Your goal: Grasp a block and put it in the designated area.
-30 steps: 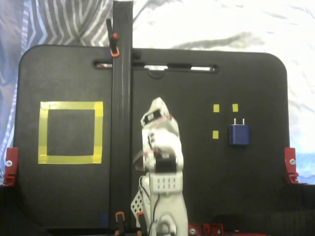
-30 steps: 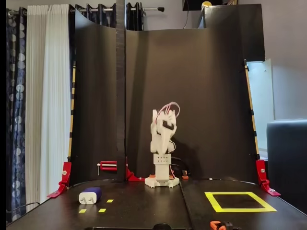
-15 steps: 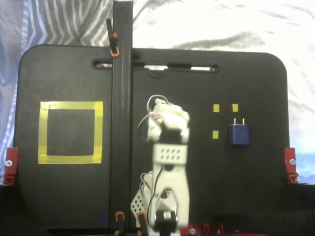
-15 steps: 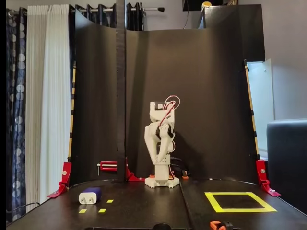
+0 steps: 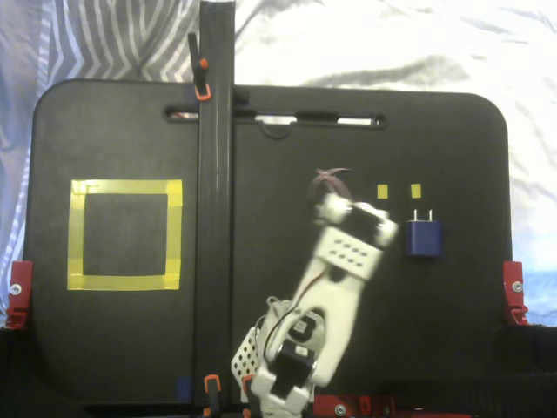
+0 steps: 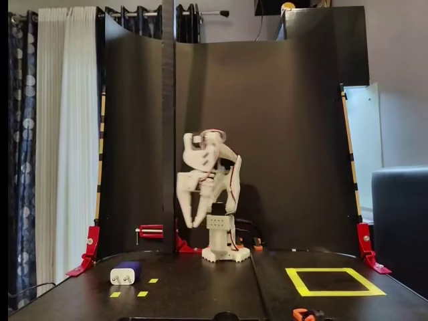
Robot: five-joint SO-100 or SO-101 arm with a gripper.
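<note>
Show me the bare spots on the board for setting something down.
Free: inside the yellow tape square, and the stretch between it and the vertical post. Crowded: the right side, where the claw hovers beside the navy block and small tape marks.

The black worktop carries the block just right of the end effector in a fixed view, small yellow tape squares near it, and the designated area far left.
</note>
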